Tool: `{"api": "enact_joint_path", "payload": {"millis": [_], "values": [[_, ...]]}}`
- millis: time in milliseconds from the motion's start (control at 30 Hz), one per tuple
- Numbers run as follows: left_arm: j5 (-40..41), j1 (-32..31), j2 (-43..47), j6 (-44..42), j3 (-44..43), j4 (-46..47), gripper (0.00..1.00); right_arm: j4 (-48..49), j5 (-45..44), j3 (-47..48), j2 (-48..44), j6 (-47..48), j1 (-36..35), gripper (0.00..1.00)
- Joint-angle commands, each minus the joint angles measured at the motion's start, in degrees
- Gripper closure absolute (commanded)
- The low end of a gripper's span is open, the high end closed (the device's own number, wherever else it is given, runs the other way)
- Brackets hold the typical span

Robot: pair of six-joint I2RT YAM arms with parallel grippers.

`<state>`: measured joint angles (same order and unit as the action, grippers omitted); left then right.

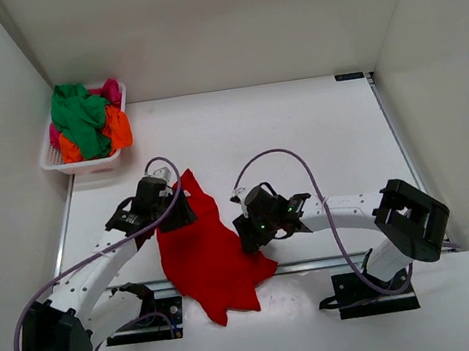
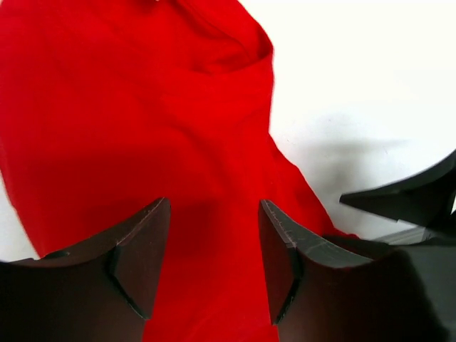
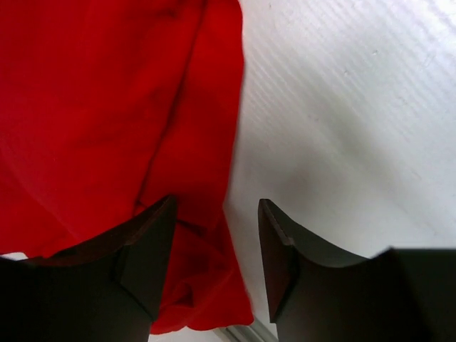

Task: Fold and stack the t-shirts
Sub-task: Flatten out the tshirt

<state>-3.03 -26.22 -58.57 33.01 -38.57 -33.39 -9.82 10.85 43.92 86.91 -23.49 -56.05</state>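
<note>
Left gripper (image 2: 214, 206) and right gripper (image 3: 217, 206), both released, sit at opposite edges of the red t-shirt (image 1: 207, 261), seemingly ready to spread it flat.

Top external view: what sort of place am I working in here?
Most likely a purpose-built robot test cell, not a home: a white table boxed in by plain white walls, the left arm and right arm bolted at its near edge, and a basket of t-shirts in the far-left corner.

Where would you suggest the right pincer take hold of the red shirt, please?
By its right edge, from above: the shirt lies mostly flat on the table, and that folded edge runs inside the open right pincer.
</note>
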Motion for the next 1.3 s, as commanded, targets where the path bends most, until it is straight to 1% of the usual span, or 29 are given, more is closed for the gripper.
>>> {"api": "enact_joint_path", "payload": {"millis": [0, 67, 200, 300, 367, 400, 467, 500, 633, 767, 867, 900, 967, 1100, 1167, 1200, 1267], "values": [[0.91, 1.34, 1.70, -0.41, 0.68, 0.53, 0.36, 3.05, -0.56, -0.42, -0.87, -1.65, -0.99, 0.53], [2.41, 1.61, 2.14, -0.50, 0.94, 0.08, 0.36, 3.76, -0.57, 0.63, -1.39, -1.39, -0.38, 0.52], [1.27, 4.67, 4.94, -0.75, 2.00, 0.43, 0.37, 3.68, 0.66, 5.19, -0.35, -0.51, 1.91, 0.51], [0.92, 6.35, 5.39, -1.64, 1.39, -1.14, 0.37, 3.23, 1.45, 7.93, 0.36, -0.86, 1.48, 0.52], [1.27, 6.53, 6.00, -2.68, 1.04, -2.12, 0.38, 2.88, 2.85, 7.85, -0.34, -1.91, 0.95, 0.52], [1.44, 6.96, 6.09, -2.26, 1.12, -2.12, 0.37, 1.84, 2.51, 7.24, -1.04, -2.96, 0.16, 0.53], [0.49, 7.49, 6.79, -2.87, 1.82, -2.21, 0.37, 1.21, 2.94, 5.83, -2.97, -3.58, -0.90, 0.57], [0.39, 7.84, 6.71, -3.04, 2.00, -2.38, 0.37, 0.78, 4.60, 5.30, -4.02, -3.76, -1.51, 0.57], [-0.14, 8.20, 6.98, -3.48, 2.97, -2.12, 0.37, -2.91, 3.83, 1.88, -9.11, -4.55, -5.72, 0.61], [-0.40, 8.20, 7.50, -3.31, 2.36, -1.69, 0.37, -3.80, 4.88, -3.57, -13.34, -6.31, -7.75, 0.64], [-0.66, 7.85, 7.76, -3.13, 3.23, -1.33, 0.37, -3.01, -0.73, -6.12, -16.33, -7.79, -13.19, 0.65], [-0.75, 8.02, 7.76, -3.13, 3.58, -1.24, 0.37, -3.27, -2.66, -6.48, -16.69, -8.59, -14.34, 0.64], [-1.36, 7.85, 8.20, -2.70, 3.94, -1.24, 0.37, -2.75, -6.88, -7.27, -16.43, -9.20, -18.20, 0.66], [-0.75, 8.63, 8.90, -3.22, 3.24, -2.03, 0.36, -2.65, -10.84, -8.33, -15.64, -10.70, -24.00, 0.67], [-0.84, 8.99, 9.34, -3.75, 3.06, -2.38, 0.36, -3.35, -15.83, -7.71, -15.89, -10.00, -27.16, 0.64], [-0.58, 9.25, 9.78, -4.18, 3.06, -2.65, 0.38, -3.10, -18.12, -7.88, -16.33, -9.83, -29.09, 0.64], [-0.49, 9.08, 10.13, -3.84, 3.32, -2.83, 0.37, -2.22, -21.20, -8.41, -16.95, -9.04, -31.22, 0.65]]}}
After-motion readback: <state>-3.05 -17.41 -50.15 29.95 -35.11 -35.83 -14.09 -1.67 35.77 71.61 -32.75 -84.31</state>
